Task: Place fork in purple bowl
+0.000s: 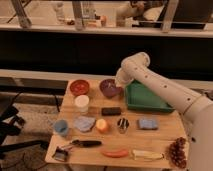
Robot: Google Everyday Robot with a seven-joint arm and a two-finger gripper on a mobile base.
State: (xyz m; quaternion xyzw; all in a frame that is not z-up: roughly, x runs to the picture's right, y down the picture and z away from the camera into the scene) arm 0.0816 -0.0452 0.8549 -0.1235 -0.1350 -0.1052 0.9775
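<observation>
The purple bowl (109, 88) sits at the back of the wooden table, right of the red-orange bowl (79, 87). My gripper (120, 83) hangs at the end of the white arm (150, 80), right over the purple bowl's right rim. I cannot make out the fork: it is hidden or too small to see, either at the gripper or in the bowl.
A green tray (148, 98) lies right of the purple bowl, under the arm. On the table (165, 137) are a white cup (81, 103), a black block (111, 111), a blue cloth (84, 123), an orange fruit (102, 125), a black-handled tool (82, 143) and a pale yellow item (147, 155).
</observation>
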